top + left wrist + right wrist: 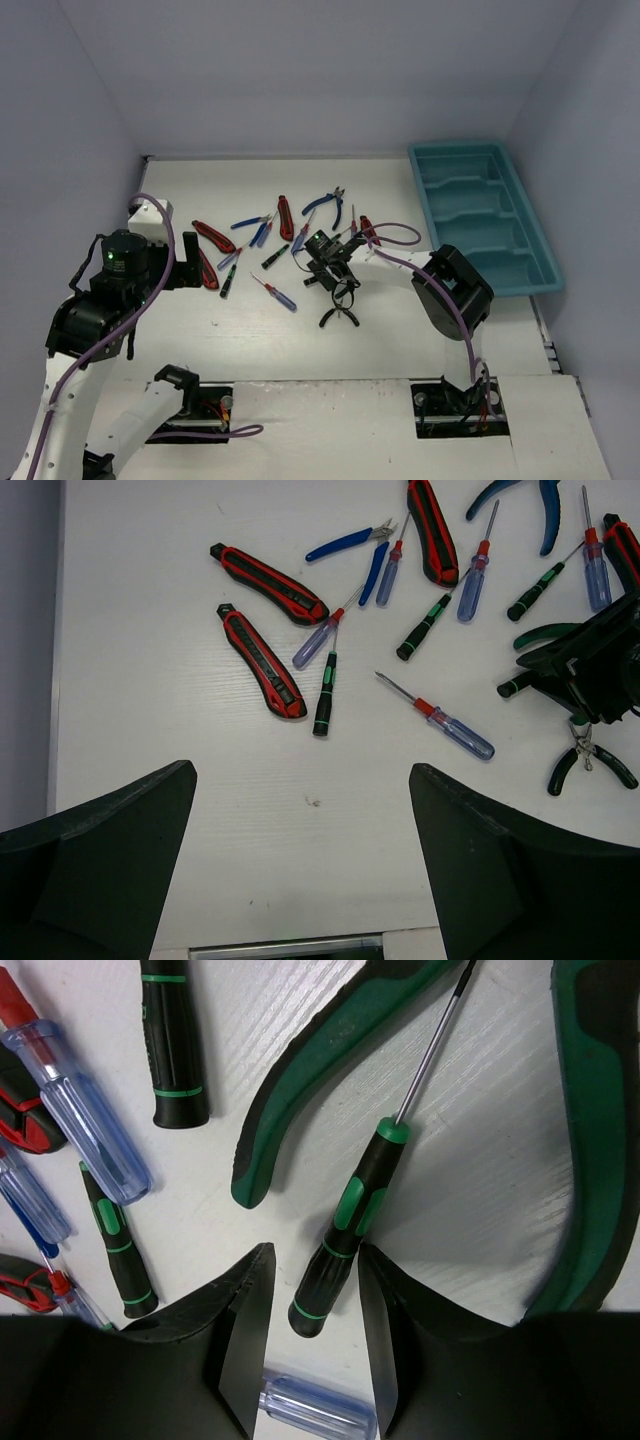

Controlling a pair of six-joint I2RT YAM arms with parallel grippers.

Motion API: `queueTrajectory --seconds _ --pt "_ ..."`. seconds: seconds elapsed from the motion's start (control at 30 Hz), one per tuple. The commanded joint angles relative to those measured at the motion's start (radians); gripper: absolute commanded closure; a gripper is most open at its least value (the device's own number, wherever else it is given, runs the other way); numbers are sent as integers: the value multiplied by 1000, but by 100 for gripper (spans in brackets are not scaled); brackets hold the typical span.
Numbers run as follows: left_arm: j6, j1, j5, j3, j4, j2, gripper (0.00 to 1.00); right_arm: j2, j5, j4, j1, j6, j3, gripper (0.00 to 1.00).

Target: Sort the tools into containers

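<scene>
Here the right gripper (313,1260) is down at the table with its jaws parted, one either side of the handle of a green-black screwdriver (350,1210). One finger looks to be touching the handle and the other stands just off it, so nothing is clamped yet.

To do this well, I would centre the handle between the fingers, close on its thick middle and lift straight up. The shaft runs close by the green-handled pliers (300,1070), and a slanted pull could drag them. A clear blue-handled screwdriver (90,1110) lies just beside as well.

The teal tray (500,245) sits well apart, at the far right of the table.

The left gripper (300,870) hovers wide open over the left side, holding nothing.
</scene>
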Motion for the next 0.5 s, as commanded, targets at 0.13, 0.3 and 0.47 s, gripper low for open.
queueTrajectory --seconds 0.13,0.3,0.47 --pt "-42 -4 -15 -15 32 -56 15 113 -50 -344 -60 -49 36 67" --pt "-53 -4 -25 -20 34 -87 15 137 -67 -403 -64 -85 60 78" --pt "-48 -4 -39 -25 34 -98 15 119 -75 -422 -56 -103 59 100"
